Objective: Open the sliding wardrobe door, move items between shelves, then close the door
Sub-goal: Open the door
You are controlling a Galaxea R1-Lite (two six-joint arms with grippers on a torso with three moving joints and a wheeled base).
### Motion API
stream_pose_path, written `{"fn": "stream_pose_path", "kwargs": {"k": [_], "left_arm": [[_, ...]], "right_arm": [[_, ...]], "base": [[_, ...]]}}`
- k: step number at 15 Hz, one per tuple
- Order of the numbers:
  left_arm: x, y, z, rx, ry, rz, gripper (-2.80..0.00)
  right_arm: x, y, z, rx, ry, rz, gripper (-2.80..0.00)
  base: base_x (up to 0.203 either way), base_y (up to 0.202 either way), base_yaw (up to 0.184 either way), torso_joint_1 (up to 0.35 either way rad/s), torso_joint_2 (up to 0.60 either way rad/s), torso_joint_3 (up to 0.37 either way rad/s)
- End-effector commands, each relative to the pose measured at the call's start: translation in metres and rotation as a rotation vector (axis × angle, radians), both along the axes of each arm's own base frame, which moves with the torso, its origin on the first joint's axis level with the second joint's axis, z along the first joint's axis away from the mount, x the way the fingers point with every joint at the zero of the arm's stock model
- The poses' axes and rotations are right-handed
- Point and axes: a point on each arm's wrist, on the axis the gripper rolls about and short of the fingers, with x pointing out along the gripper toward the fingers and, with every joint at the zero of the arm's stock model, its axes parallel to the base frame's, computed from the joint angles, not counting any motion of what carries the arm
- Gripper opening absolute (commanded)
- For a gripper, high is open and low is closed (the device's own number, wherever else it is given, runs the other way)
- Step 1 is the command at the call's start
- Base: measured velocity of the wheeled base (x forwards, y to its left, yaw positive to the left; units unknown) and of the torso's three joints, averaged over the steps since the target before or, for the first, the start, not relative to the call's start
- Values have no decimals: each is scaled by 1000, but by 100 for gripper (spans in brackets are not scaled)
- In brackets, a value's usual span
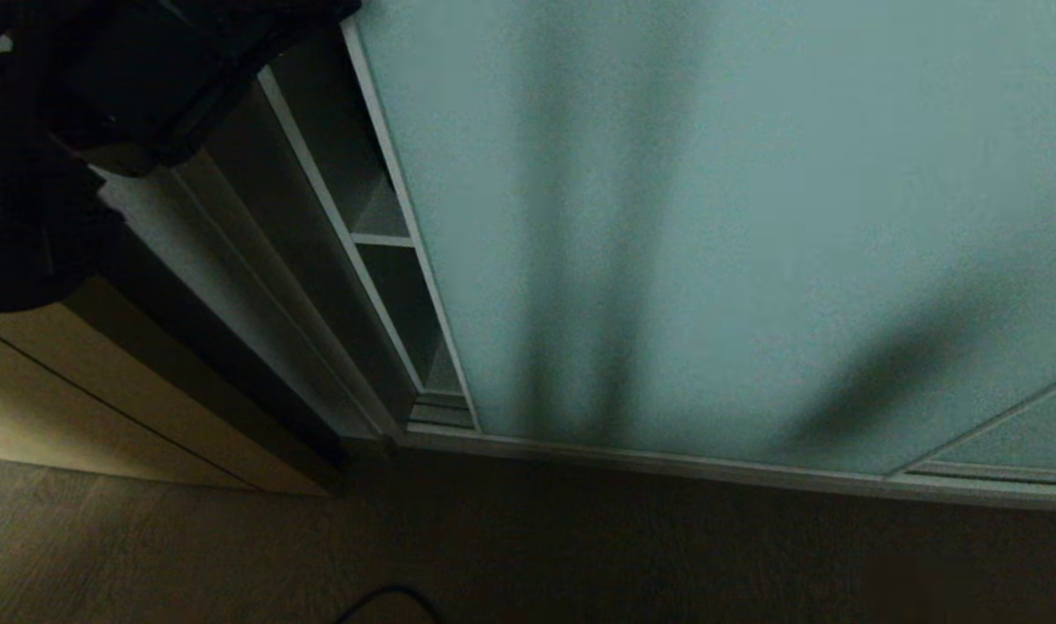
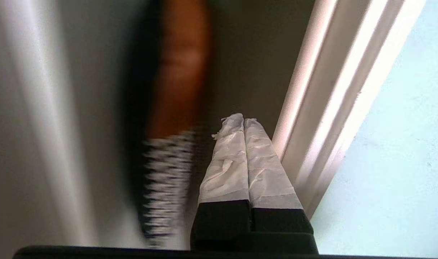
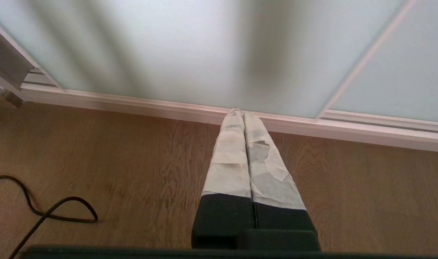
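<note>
just beside the sliding wardrobe door, the left hand is closed.

Door nearly closed
A narrow gap beside its frame shows shelves; floor below.

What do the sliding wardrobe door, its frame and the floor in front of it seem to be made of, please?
Sliding wardrobe door: probably frosted glass, pale blue-green and matte, with blurred shadows on it. Its frame: likely metal, thin, pale, light sheen. Floor: wood or wood-look laminate; grain lines show.
</note>
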Motion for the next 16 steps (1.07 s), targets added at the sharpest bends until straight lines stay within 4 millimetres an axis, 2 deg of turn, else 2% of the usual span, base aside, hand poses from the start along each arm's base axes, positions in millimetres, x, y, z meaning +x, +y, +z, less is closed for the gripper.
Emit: {"fn": "stream_pose_path", "kwargs": {"k": [1,4,8,12,16], "left_arm": [[-7,-11,0,-8,-1,-33,-280],[-14,-29,-2,-15,10,-87,-280],[-31,-72,-12,-14,53,-212,-280],[-24,-114,-30,34,88,-273,-280],[-27,-147,-34,35,86,-349,-280]], "right_arm": [[0,0,0,0,0,0,-280],[0,0,0,0,0,0,-280],[0,0,0,0,1,0,-280],[0,0,0,0,0,0,-280],[0,0,0,0,1,0,-280]], "base": [[0,0,0,0,0,0],[0,0,0,0,0,0],[0,0,0,0,0,0],[0,0,0,0,0,0],[0,0,0,0,0,0]]}}
